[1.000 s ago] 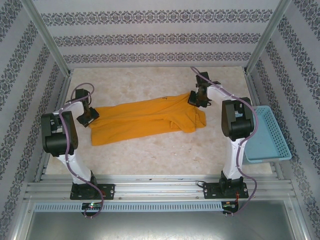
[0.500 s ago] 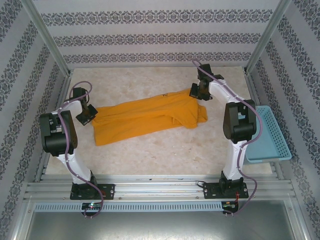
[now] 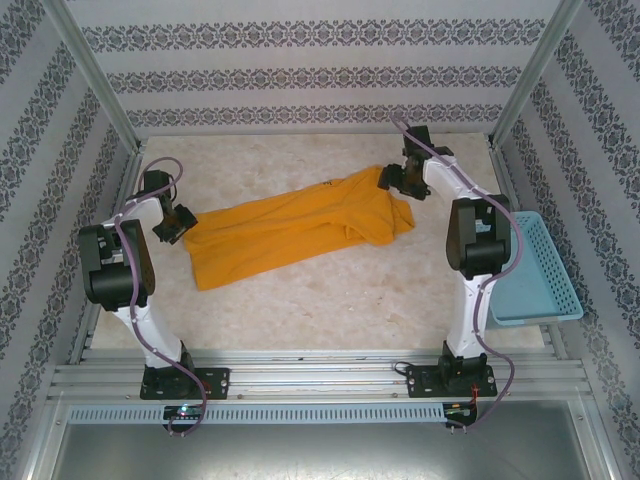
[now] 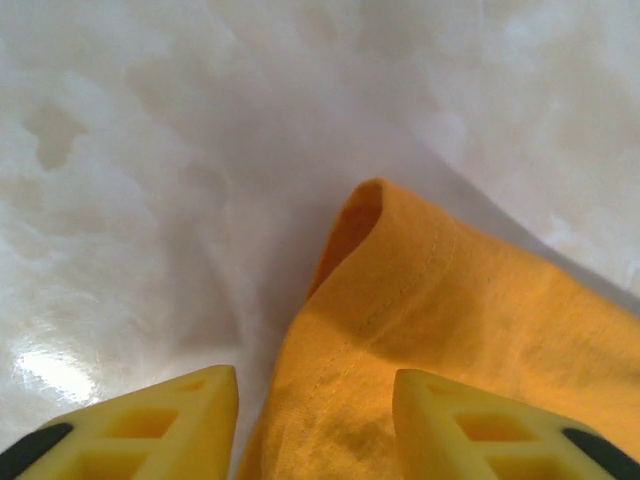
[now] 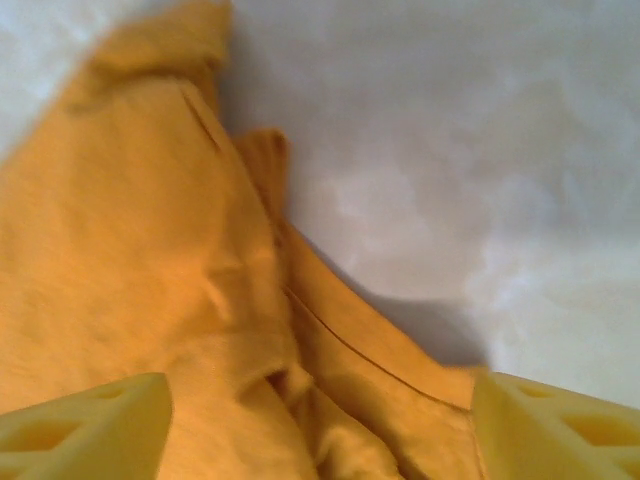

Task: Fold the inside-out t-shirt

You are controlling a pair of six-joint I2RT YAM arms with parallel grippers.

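mustard-orange t-shirt, lying flat, long diagonal strip, right end bunched

We see an orange t-shirt lying slantwise on the pale table. The left arm's fingers are at its left end, the right arm's fingers at its right. A blue basket sits far right.

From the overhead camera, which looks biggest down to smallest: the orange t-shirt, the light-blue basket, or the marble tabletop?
1. pale marble-patterned tabletop, by far the largest
2. mustard-orange cloth t-shirt, spread out lengthwise
3. light-blue plastic basket, somewhat smaller than the shirt
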